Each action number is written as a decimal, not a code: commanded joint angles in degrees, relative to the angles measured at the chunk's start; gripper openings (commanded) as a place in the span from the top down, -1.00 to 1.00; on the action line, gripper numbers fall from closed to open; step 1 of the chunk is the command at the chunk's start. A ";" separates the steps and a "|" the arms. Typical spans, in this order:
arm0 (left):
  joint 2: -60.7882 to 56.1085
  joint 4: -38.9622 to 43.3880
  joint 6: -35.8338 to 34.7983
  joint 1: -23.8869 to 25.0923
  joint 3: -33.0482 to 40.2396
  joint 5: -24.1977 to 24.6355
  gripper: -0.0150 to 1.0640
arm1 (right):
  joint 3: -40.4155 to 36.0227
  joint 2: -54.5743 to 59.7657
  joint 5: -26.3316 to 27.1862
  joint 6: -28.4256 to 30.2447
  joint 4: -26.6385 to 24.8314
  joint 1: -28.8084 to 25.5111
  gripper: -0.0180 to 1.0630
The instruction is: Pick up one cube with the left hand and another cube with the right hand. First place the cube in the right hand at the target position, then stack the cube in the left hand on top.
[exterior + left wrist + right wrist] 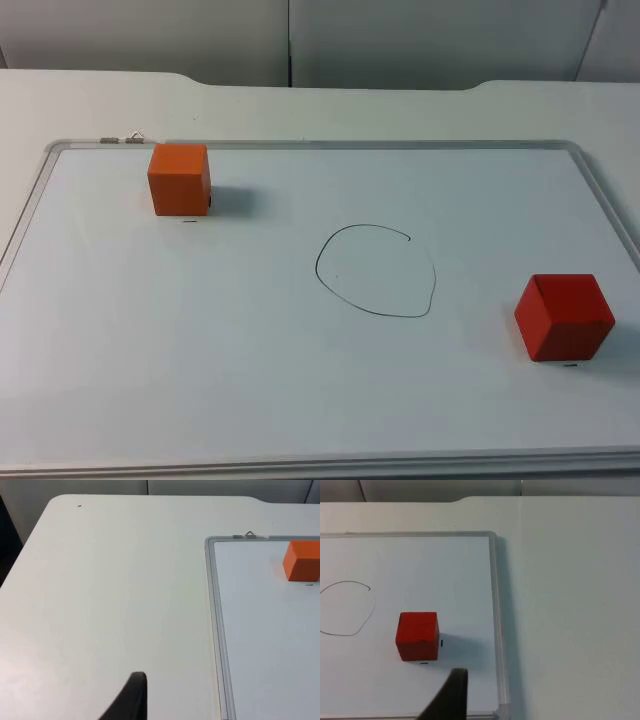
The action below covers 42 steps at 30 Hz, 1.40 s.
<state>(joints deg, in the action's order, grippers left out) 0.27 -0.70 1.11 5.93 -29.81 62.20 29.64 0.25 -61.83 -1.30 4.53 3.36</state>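
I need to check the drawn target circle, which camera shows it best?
The top view: the whole drawn circle lies between both cubes. The right wrist view cuts off part of it.

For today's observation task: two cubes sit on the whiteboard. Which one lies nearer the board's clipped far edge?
The orange cube, at the far left of the whiteboard, just below the clips. The red cube sits at the near right, beside the drawn circle.

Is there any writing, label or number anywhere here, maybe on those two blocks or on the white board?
None: no word, number or brand can be read.
Orange cube: plain faces.
Red cube: plain faces.
Whiteboard: a hand-drawn circle, an outline and not a letter, plus short dark dashes beside each cube, too small to read as signs.
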 commanded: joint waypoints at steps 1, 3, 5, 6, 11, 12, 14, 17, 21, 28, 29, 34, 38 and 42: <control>-0.27 -0.17 -0.18 -0.39 0.42 -0.47 -0.98 | -0.53 -0.25 0.18 0.87 -0.27 -0.41 -0.97; -0.27 -0.17 -0.18 -0.39 0.42 -0.47 -0.98 | -0.53 -0.25 0.31 2.97 -0.56 -0.41 -0.97; -0.27 -0.17 -0.18 -0.39 0.42 -0.47 -0.98 | -0.27 0.39 0.43 3.98 -0.84 -0.41 -0.97; -0.27 -0.17 -0.18 -0.39 0.42 -0.47 -0.98 | 0.36 2.10 1.38 4.81 -1.23 -0.41 -0.97; -0.27 -0.17 -0.18 -0.39 0.42 -0.47 -0.98 | 3.92 8.93 6.98 6.51 -1.80 -0.41 -0.97; -0.27 -0.17 -0.18 -0.39 0.42 -0.47 -0.98 | 5.27 11.14 7.94 7.51 -1.80 -0.41 -0.97; -0.27 -0.17 -0.18 -0.39 0.42 -0.47 -0.98 | 6.76 13.13 8.85 8.34 -1.80 -0.41 -0.97; -0.27 -0.17 -0.18 -0.39 0.42 -0.47 -0.98 | 11.70 20.58 10.70 11.74 -1.80 -0.41 -0.96; -0.27 -0.17 -0.18 -0.39 0.42 -0.47 -0.98 | 18.43 28.42 11.88 13.30 -2.17 -0.41 -0.96; -0.27 -0.17 -0.18 -0.39 0.42 -0.47 -0.98 | 27.06 39.93 14.91 15.60 -11.10 -0.41 -0.96; -0.27 -0.17 -0.18 -0.39 0.42 -0.47 -0.98 | 27.06 39.93 14.91 15.60 -11.10 -0.41 -0.96; -0.27 -0.17 -0.18 -0.39 0.42 -0.47 -0.98 | 32.15 49.35 14.80 18.25 -15.61 -0.29 -0.93; -0.27 -0.17 -0.18 -0.39 0.42 -0.47 -0.98 | 35.06 55.25 14.42 18.25 -18.93 -0.29 -0.86; -0.27 -0.17 -0.18 -0.39 0.42 -0.47 -0.98 | 37.30 61.57 13.81 18.25 -21.25 -0.29 -0.84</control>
<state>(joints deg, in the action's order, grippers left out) 0.27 -0.70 1.11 5.93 -29.81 62.20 66.08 60.43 -47.81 16.47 -15.91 3.36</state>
